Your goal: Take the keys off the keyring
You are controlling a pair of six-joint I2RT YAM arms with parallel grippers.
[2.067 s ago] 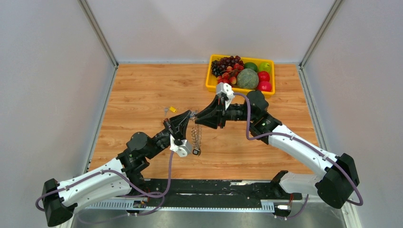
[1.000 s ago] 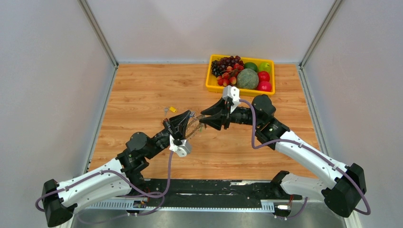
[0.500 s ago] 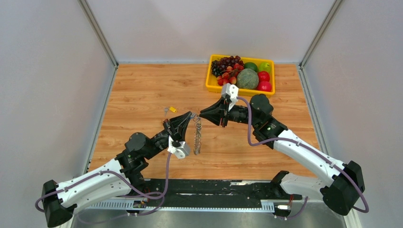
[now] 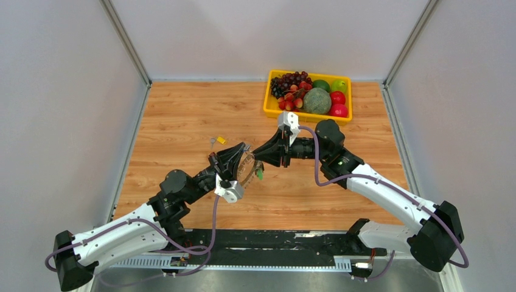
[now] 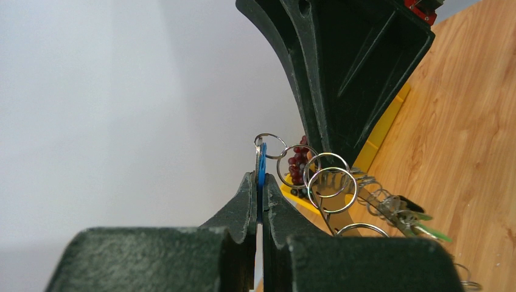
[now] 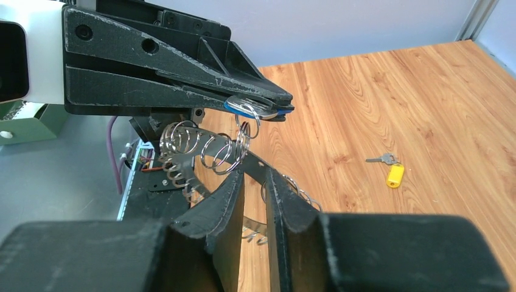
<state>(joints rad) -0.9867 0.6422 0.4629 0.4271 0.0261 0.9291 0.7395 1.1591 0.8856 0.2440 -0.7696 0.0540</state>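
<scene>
My left gripper (image 4: 242, 148) is shut on the blue head of a key (image 5: 261, 165) that hangs on the keyring (image 4: 248, 166). The ring is held tilted in the air between the two grippers. In the left wrist view its silvery loops (image 5: 331, 182) fan out to the right, with a green key (image 5: 435, 232) and a black key (image 5: 409, 205) further along. My right gripper (image 4: 257, 156) meets the ring from the right. In the right wrist view its jaws (image 6: 255, 173) stand a narrow gap apart with the dark ring band (image 6: 182, 163) across their tips.
A yellow-headed key (image 4: 220, 140) lies loose on the wooden table to the left, and also shows in the right wrist view (image 6: 394, 175). A yellow tray (image 4: 268, 107) of fruit stands at the back, just behind the right arm.
Half a second ago the ring hung straight down from my left gripper and the right gripper was close beside it. Now the right gripper is still at the ring, which is tilted up.
</scene>
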